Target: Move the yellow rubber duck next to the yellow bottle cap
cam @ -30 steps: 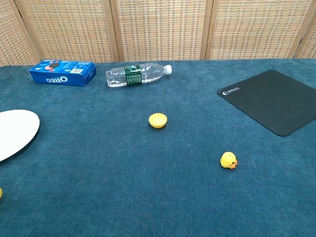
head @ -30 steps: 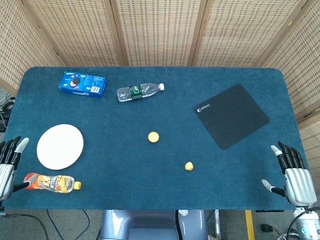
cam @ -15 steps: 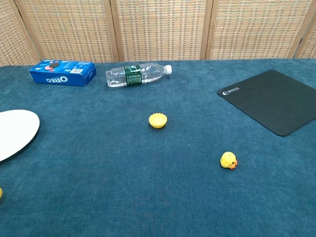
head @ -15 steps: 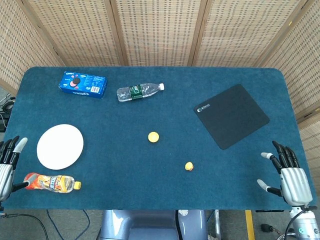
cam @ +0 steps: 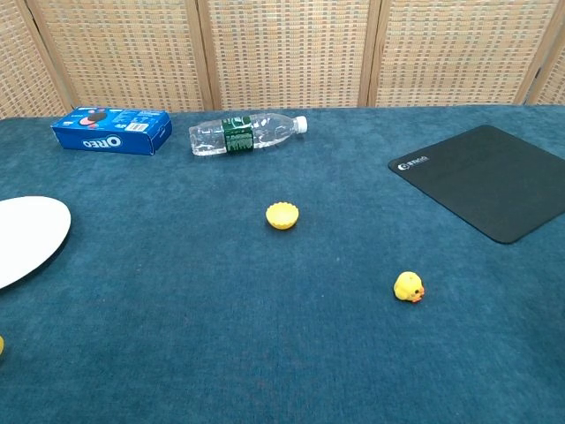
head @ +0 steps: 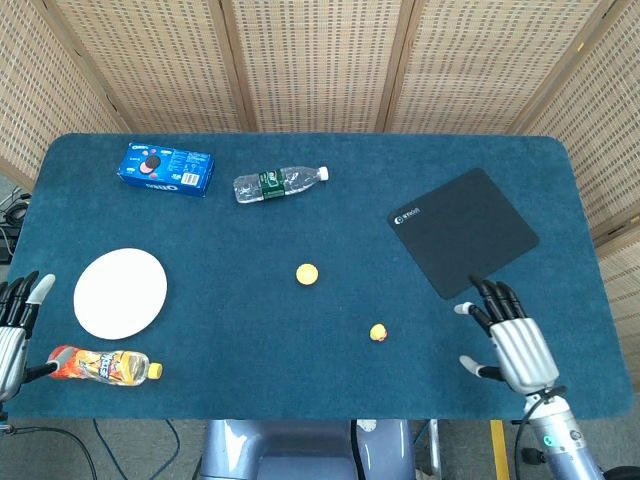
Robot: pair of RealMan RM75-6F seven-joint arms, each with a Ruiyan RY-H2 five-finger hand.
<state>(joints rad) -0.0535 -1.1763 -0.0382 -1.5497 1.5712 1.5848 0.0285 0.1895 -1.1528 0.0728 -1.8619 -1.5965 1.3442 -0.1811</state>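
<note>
The small, rounded yellow rubber duck (head: 378, 332) sits on the blue felt table (head: 300, 390) toward its near edge, well apart from the fluted yellow bottle cap (head: 307, 273) mid-table. The metallic right hand (head: 512, 338) hovers near the duck, fingers spread, empty. The left hand (head: 14, 325) rests spread at the left edge.

Colours on the blue table

The cloth (head: 300, 350) was deep teal-blue; duck (head: 378, 332) and cap (head: 307, 273) yellow, the duck's beak orange. The mat (head: 463, 231) was black, the plate (head: 120, 292) white, the Oreo box (head: 165, 168) blue, the bottle (head: 278, 183) clear with a green label, the screen (head: 320, 60) tan weave.
</note>
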